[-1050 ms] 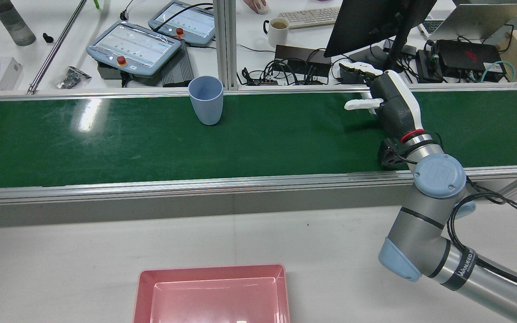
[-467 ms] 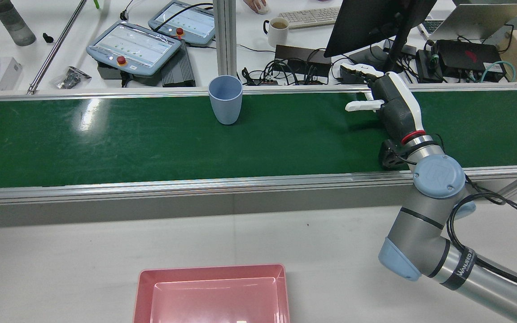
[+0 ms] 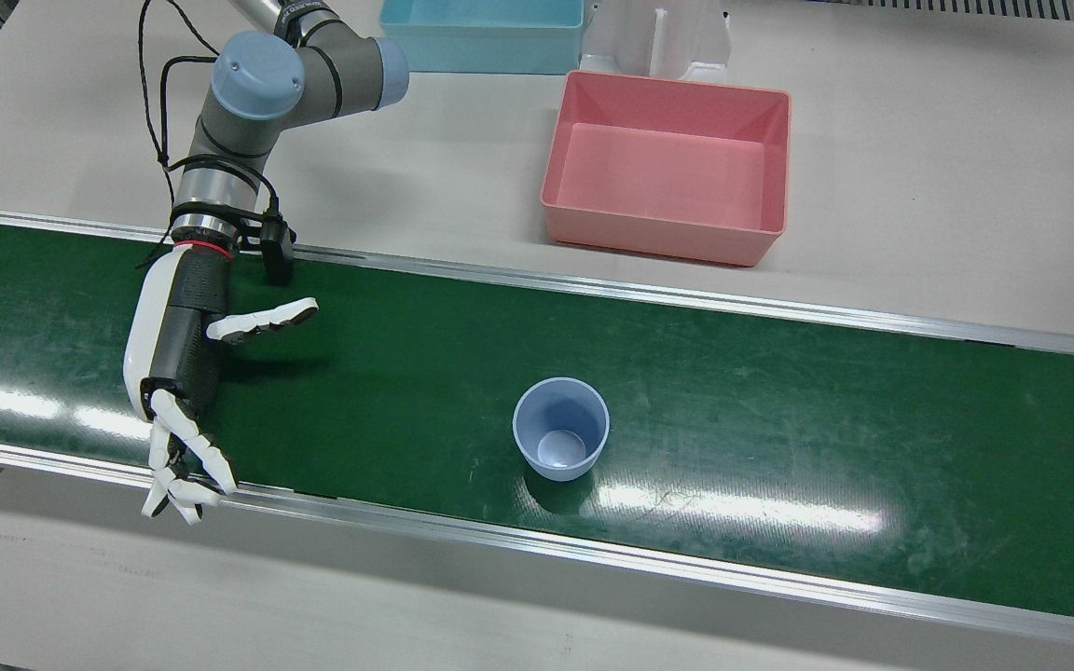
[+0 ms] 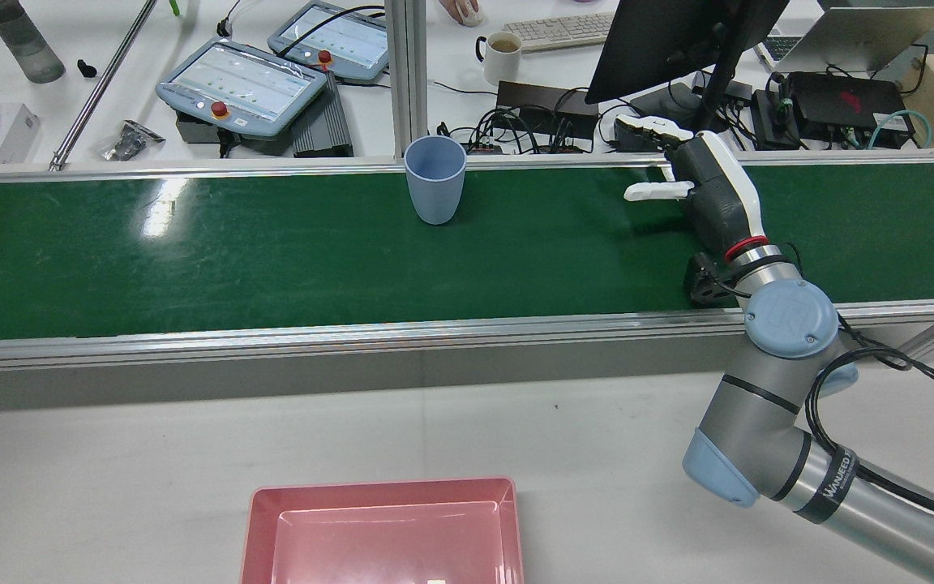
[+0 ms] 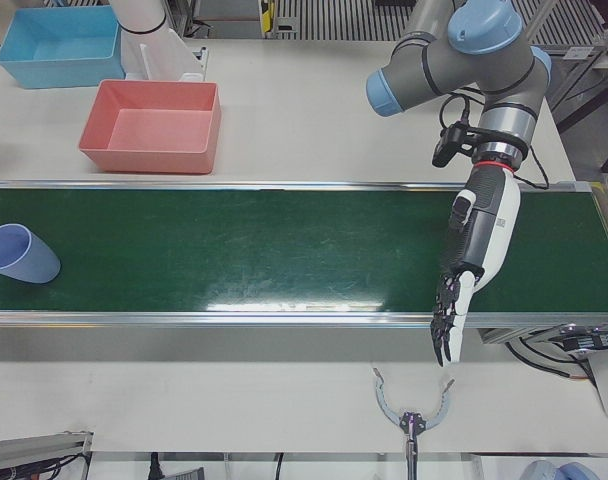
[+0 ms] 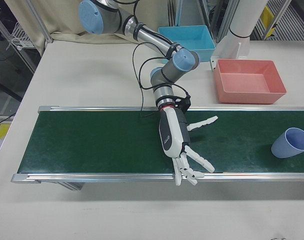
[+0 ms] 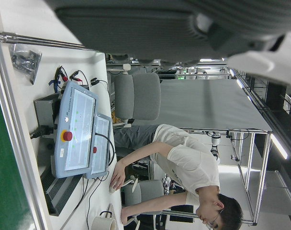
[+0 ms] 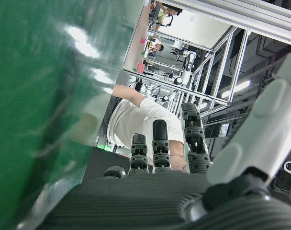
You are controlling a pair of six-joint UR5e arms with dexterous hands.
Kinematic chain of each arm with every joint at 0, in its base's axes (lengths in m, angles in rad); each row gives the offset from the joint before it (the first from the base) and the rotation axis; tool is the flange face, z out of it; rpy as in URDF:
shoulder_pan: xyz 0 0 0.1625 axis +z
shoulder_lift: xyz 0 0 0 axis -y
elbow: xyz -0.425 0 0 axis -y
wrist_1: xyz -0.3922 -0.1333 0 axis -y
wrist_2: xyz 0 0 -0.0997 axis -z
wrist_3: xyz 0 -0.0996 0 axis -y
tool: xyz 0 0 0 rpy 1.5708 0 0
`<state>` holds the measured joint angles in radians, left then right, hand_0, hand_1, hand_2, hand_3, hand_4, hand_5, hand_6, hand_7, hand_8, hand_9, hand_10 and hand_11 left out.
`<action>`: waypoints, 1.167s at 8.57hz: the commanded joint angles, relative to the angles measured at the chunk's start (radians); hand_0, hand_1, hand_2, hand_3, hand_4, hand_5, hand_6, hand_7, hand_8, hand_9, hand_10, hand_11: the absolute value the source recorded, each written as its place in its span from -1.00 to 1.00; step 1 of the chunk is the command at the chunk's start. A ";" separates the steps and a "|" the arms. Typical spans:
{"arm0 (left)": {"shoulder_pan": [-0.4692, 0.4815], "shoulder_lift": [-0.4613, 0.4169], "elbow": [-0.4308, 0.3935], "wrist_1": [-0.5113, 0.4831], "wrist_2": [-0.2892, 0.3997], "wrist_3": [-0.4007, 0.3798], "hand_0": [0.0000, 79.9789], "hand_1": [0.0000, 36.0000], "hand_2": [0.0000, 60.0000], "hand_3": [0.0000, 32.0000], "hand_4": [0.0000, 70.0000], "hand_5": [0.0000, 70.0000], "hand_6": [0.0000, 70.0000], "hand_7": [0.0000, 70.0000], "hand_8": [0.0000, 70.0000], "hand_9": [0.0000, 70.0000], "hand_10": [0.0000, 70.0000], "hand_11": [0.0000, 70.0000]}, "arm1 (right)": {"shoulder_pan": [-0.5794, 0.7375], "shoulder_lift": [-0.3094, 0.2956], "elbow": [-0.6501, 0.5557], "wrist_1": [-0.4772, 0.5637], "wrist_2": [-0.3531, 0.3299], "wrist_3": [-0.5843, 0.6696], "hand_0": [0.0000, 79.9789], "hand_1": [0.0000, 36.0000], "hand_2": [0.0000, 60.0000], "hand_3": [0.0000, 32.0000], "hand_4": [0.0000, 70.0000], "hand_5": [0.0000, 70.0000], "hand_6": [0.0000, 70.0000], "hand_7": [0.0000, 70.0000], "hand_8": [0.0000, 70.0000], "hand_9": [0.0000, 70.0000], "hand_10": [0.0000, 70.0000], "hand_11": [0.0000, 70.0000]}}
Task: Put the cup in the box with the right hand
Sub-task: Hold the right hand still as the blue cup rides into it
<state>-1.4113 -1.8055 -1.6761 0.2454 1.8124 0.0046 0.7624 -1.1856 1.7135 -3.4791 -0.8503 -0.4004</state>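
A pale blue cup (image 4: 434, 191) stands upright on the green belt (image 4: 272, 259), near its far edge in the rear view; it also shows as cup (image 3: 560, 429), cup (image 6: 291, 142) and cup (image 5: 19, 255). My right hand (image 4: 694, 182) hovers over the belt well to the cup's right, open, fingers spread, thumb out toward the cup, holding nothing; seen too as right hand (image 3: 178, 373) and right hand (image 6: 179, 145). The pink box (image 4: 386, 491) sits empty on the grey table, shown again as box (image 3: 667, 247). My left hand (image 5: 474, 250) hangs open over the belt's other end.
A blue bin (image 3: 481, 61) stands behind the pink box beside a white pedestal (image 3: 658, 37). Past the belt's far rail lie teach pendants (image 4: 244, 85), a mug (image 4: 503, 53), a monitor (image 4: 670, 45) and cables. A seated person (image 7: 184, 163) works there.
The cup has travelled along the belt toward my right hand, rightward in the rear view. My right hand has barely shifted and stays open.
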 commanded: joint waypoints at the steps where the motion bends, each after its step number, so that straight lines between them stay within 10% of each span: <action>1: 0.000 0.000 0.001 0.000 0.001 0.000 -1.00 -1.00 -1.00 -1.00 -1.00 -1.00 -1.00 -1.00 -1.00 -1.00 -1.00 -1.00 | 0.000 0.004 0.000 0.000 -0.001 0.000 0.14 -1.00 -1.00 -1.00 -0.49 -0.95 -0.78 0.11 -0.76 -0.46 -1.00 -1.00; 10: 0.000 0.000 0.001 -0.002 0.001 0.000 -1.00 -1.00 -1.00 -1.00 -1.00 -1.00 -1.00 -1.00 -1.00 -1.00 -1.00 -1.00 | 0.000 0.006 -0.002 0.000 -0.001 0.000 0.15 -1.00 -1.00 -1.00 -0.45 -0.95 -0.77 0.15 -0.75 -0.45 -1.00 -1.00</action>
<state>-1.4112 -1.8055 -1.6751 0.2444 1.8132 0.0046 0.7624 -1.1799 1.7126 -3.4798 -0.8508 -0.4004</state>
